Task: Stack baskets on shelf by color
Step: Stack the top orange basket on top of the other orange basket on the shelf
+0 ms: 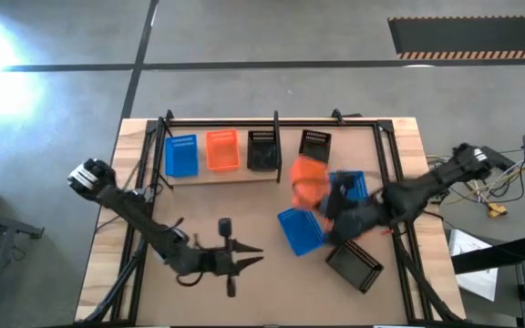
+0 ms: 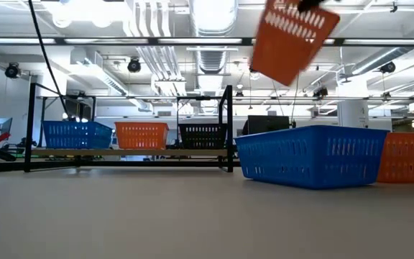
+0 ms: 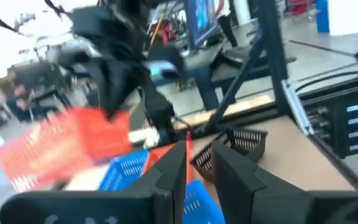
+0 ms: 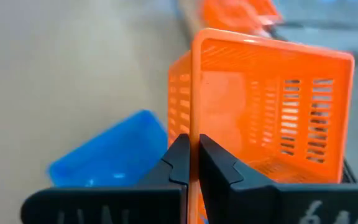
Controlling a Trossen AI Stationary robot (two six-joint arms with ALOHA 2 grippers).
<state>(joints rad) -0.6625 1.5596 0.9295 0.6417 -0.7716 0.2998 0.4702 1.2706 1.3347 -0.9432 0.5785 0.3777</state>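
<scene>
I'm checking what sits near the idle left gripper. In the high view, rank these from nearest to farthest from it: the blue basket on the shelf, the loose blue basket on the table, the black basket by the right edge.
From the left gripper:
1. Loose blue basket, just to its right on the table.
2. Blue basket on the shelf, at the shelf's left end.
3. Black basket, near the table's right edge.

1. We see the shelf (image 1: 244, 175), a pale wooden board edged by thin black rods, at the far side of the table.
2. On it stand a blue basket (image 1: 181, 155), an orange basket (image 1: 223, 150) and a black basket (image 1: 262, 150), side by side and upright.
3. We see a lifted orange basket (image 2: 290, 39) tilted in the air, pinched by one wall.
4. Loose on the table lie two more blue baskets (image 1: 301, 230), two black baskets (image 1: 355, 266) and another orange one (image 2: 407, 157).
</scene>
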